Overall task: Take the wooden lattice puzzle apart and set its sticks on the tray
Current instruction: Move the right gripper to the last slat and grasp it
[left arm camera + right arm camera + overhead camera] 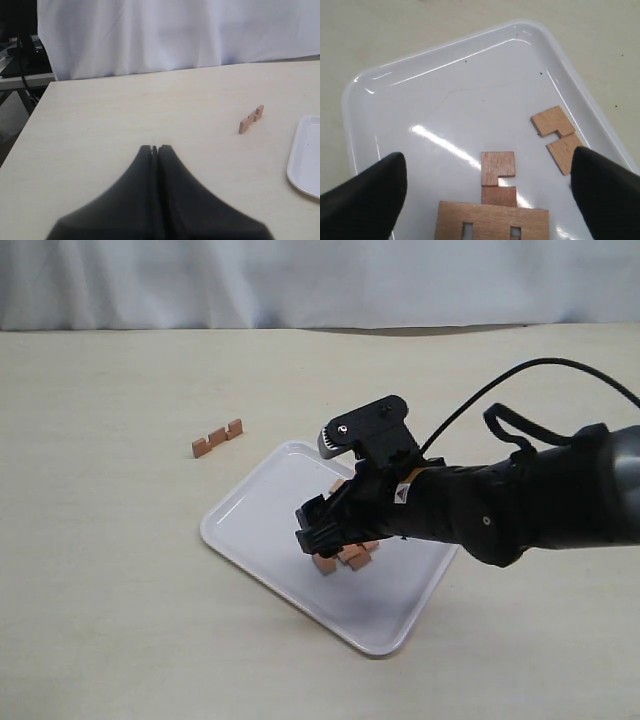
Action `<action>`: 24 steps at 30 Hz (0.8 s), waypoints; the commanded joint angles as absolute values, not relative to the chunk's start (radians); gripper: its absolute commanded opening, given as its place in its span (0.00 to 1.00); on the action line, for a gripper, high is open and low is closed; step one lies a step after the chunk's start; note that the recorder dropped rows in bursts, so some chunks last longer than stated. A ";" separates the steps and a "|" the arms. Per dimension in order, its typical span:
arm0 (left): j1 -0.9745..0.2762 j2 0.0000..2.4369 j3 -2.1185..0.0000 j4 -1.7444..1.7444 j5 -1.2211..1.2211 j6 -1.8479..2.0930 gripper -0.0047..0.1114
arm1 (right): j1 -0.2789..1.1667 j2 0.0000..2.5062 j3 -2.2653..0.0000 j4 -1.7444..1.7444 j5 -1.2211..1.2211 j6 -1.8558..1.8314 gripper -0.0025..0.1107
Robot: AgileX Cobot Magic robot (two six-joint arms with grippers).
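Note:
The white tray (250,515) lies mid-table, with my right gripper (318,530) hovering low over its middle. In the right wrist view this gripper (487,165) is open, its black fingers (367,200) spread on either side of reddish-brown sticks on the tray (420,110). A notched stick (497,172) runs up to a broad cross slat (492,220) with two square holes. Another notched stick (557,135) lies apart by the rim. A further stick (217,437) rests on the table off the tray, also seen as the stick (251,120) in the left wrist view. My left gripper (155,148) is shut and empty above bare table.
A white curtain (320,280) hangs behind the beige table (100,590). A black cable (520,375) arcs above the right arm. The table's left edge (30,125) and a corner of the tray (305,155) show in the left wrist view.

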State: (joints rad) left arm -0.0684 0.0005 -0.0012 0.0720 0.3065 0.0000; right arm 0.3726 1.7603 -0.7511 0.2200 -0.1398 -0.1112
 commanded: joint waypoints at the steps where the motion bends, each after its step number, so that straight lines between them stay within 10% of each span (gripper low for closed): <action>1: -0.065 0.000 0.000 0.068 0.286 0.000 0.04 | 0.375 1.720 -0.755 0.215 -0.099 -0.120 0.76; 11: -0.065 0.000 0.000 0.068 0.286 0.000 0.04 | 0.375 1.719 -0.855 0.217 0.054 -0.120 0.76; 24: -0.065 0.000 0.000 0.069 0.286 0.000 0.04 | 0.541 2.191 -1.584 0.154 0.262 0.018 0.71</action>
State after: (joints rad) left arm -0.0684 0.0005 -0.0012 0.0720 0.3065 0.0000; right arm 0.5338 2.1250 -1.4831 0.2039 0.2207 -0.0460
